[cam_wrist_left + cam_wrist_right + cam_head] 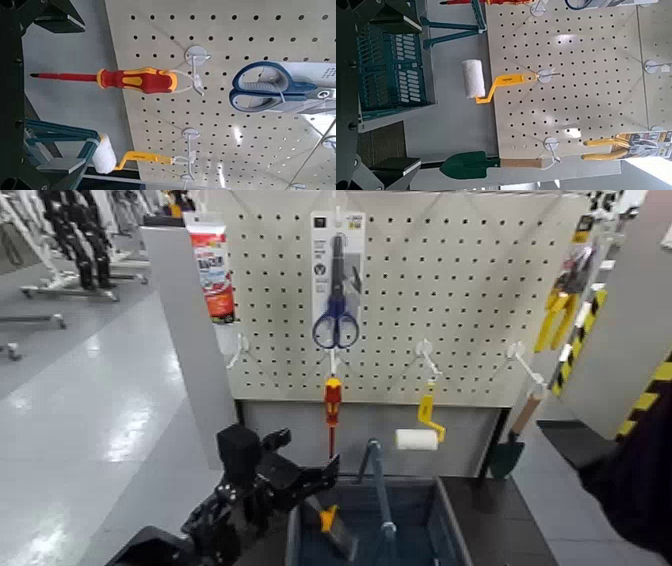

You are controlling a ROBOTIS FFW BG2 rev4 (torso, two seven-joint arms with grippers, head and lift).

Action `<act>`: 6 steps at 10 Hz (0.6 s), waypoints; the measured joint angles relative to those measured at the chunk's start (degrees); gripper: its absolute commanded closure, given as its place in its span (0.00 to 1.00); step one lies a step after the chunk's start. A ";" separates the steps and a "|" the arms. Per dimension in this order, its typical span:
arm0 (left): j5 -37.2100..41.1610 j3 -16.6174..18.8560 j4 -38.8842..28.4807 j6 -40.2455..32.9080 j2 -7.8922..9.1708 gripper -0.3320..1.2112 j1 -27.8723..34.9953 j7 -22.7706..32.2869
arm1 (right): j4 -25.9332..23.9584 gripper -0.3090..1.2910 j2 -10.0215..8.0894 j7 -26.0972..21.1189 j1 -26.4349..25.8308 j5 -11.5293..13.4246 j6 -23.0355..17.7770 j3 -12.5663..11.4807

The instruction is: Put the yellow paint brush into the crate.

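The yellow paint brush (335, 530) lies tilted inside the crate (452, 535), orange-yellow handle tip uppermost, near the crate's left wall. The dark blue-grey crate sits below the pegboard with its bail handle (378, 480) upright, and it also shows in the right wrist view, crate (391, 67). My left gripper (300, 468) hovers just above the crate's left rim, open and holding nothing, a little apart from the brush. My right gripper (364, 87) stands back from the crate and pegboard, its fingers spread and empty.
On the pegboard (450, 290) hang blue scissors (336, 325), a red-and-yellow screwdriver (332, 402), a yellow-handled roller (418, 438) and a green trowel (507, 455). A grey post (190, 340) stands left of the board. Open floor lies to the left.
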 measured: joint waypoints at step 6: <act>-7.15 7.74 -0.15 -8.00 -2.26 0.29 10.55 6.75 | 0.09 0.28 -0.33 -0.13 -0.30 0.31 -0.28 0.08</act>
